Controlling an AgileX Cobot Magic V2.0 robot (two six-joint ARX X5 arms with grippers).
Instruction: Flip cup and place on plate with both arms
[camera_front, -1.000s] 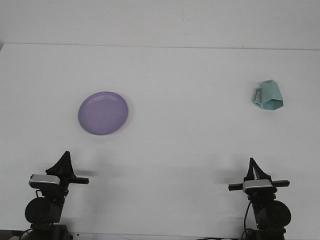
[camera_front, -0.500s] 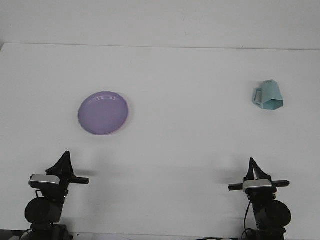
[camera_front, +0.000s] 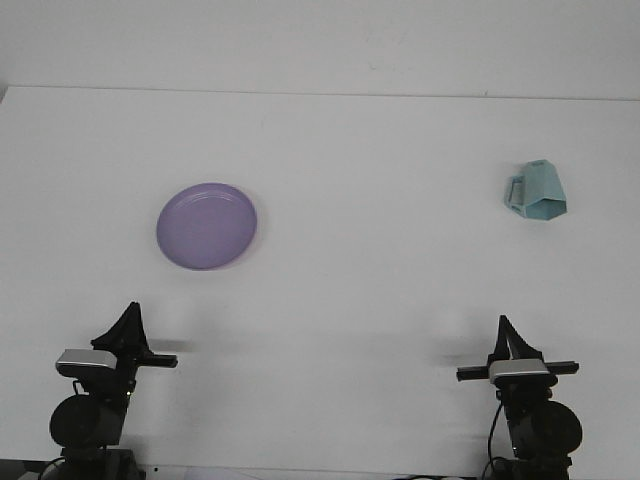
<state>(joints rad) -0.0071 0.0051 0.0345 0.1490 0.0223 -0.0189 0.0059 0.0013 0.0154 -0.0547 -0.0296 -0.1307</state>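
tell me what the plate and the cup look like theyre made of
Plate: probably plastic, matte purple, even colour with a soft sheen and a thin rim. Cup: pale teal, faceted with flat angular sides and a handle; looks like moulded plastic, though glazed ceramic can't be ruled out.

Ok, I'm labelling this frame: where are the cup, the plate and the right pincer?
cup (camera_front: 535, 192), front view, its pale blue side wall.
plate (camera_front: 206, 226), front view, its purple centre.
right pincer (camera_front: 505, 335), front view, its black tip.

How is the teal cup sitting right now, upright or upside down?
Neither: the cup lies on its side, its wide rim towards the front, its narrower base towards the back and handle to the left.
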